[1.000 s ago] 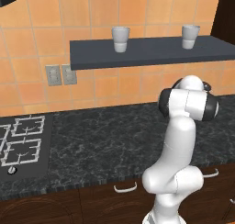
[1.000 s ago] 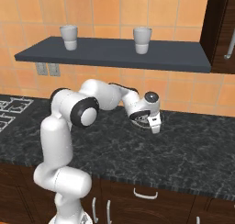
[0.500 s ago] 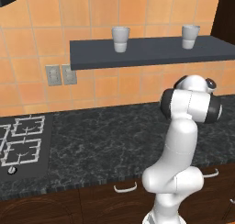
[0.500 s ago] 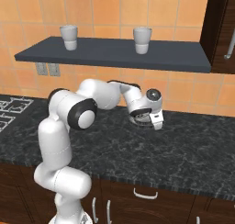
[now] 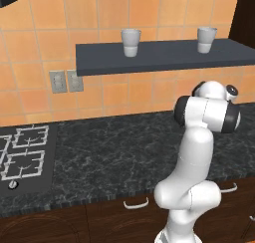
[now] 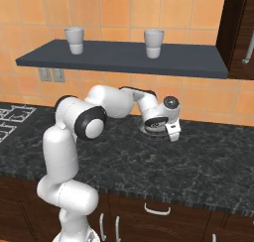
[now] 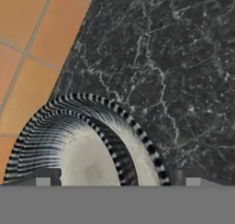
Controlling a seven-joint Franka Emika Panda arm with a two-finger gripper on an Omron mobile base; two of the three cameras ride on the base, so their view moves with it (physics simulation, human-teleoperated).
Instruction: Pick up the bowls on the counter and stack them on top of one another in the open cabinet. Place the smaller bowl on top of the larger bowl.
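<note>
Bowls two, smaller nested in larger, round, dark ribbed rims, pale speckled inside, lower left, black marbled desk (image 7: 174, 58), fingers (image 7: 43, 181) released, two pale cups (image 6: 74, 39) on shelf (image 6: 124, 57).

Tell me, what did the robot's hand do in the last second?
The gripper eased a little to the right, over two nested striped bowls on the counter, and its jaws spread wide around the bowls without gripping them. The two cups on the shelf stayed put.

wall: orange tiles (image 5: 99, 18), pale grout; two grey outlet plates (image 5: 66, 81) below shelf level
hob: black, white grates (image 5: 22, 155), left side
drawers: dark wood, pale handles (image 6: 157, 209)
tall unit: dark wood (image 6: 238, 32), right side
</note>
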